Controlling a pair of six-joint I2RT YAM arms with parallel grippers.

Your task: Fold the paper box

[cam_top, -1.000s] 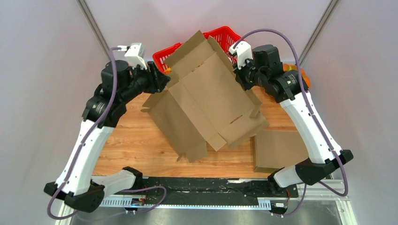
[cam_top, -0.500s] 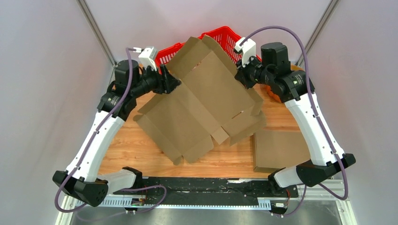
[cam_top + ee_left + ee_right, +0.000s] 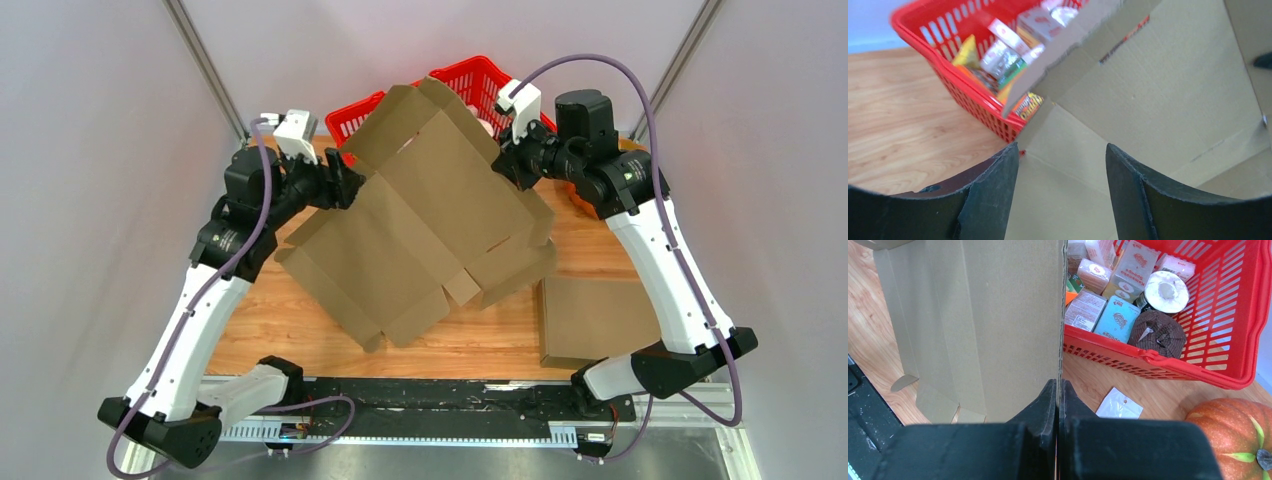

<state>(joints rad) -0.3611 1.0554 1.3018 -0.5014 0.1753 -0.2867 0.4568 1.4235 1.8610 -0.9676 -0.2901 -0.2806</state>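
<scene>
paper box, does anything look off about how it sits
The paper box is askew: an unfolded sheet lying diagonally, its far flaps overhanging the red basket. Only the right gripper pinches its edge; the left gripper is open, gripping nothing.

The fingers (image 3: 1045, 405) pinch the paper box (image 3: 983, 325) by its upright edge (jaws pressed together on the cardboard). To the right, a red basket (image 3: 1168, 362) of packaged goods sits on the table (image 3: 1083, 385), with a white packet (image 3: 1120, 405) and a pumpkin (image 3: 1228, 425) nearby.
</scene>
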